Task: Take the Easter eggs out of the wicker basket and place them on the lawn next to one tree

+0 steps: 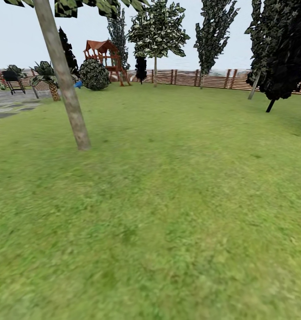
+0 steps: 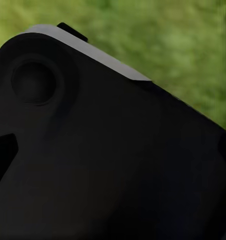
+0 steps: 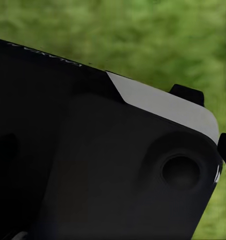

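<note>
My wrist cameras look onto my own dark body panels with blurred grass behind, so whether my left and right claws are released or clenched I cannot tell. Ahead of me the lawn (image 1: 168,200) spreads wide and bare of eggs — I can make out neither the three Easter eggs nor the wicker basket from here, so I judge I am on my way, searching rather than picking. The next move calls for turning my head or base until the basket comes into sight, then driving up close enough to reach down. Nearest to me, ahead on my left, stands a leaning pale trunk (image 1: 63,80) — a fair candidate for the tree. Further off are a palm (image 1: 50,80), a round bush (image 1: 94,74), the wooden play tower (image 1: 103,55), a speckled tree (image 1: 157,33) and the slatted fence (image 1: 190,78). Nothing blocks the open grass; dark trees (image 1: 281,49) crowd my right.
</note>
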### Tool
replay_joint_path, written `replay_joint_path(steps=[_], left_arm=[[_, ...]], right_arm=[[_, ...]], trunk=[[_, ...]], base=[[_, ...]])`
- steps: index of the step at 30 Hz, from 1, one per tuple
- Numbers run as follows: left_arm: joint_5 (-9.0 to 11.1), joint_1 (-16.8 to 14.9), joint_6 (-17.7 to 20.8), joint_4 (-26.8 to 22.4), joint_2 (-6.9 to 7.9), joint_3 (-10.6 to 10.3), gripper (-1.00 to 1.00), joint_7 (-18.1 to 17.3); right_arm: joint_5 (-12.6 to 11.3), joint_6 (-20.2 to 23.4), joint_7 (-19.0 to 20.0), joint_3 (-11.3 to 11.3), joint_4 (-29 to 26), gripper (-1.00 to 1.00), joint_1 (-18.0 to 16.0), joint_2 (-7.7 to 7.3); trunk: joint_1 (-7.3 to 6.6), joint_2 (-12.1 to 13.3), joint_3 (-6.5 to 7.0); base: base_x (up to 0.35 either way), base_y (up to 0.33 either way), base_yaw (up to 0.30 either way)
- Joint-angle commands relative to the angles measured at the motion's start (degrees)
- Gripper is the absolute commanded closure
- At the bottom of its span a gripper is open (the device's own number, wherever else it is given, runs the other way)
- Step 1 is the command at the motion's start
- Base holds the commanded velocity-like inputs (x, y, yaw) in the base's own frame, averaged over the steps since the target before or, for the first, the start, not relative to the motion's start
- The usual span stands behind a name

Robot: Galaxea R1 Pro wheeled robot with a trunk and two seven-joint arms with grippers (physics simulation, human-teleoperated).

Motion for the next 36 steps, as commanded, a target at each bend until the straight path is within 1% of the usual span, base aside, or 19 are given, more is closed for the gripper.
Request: replay_joint_path(steps=[1,36], left_arm=[[0.3,0.0,-0.2,0.0,0.0,-0.2,-1.0,0.0],[0.3,0.0,-0.2,0.0,0.0,-0.2,-1.0,0.0]], right_arm=[[0.6,0.3,0.2,-0.1,-0.1,-1.0,0.0,0.0],[0.6,0.3,0.2,-0.1,-0.1,-1.0,0.0,-0.03]], trunk=[[0.03,0.0,-0.05],[0.03,0.0,-0.05]], base=[[0.341,0.0,0.0],[0.341,0.0,0.0]])
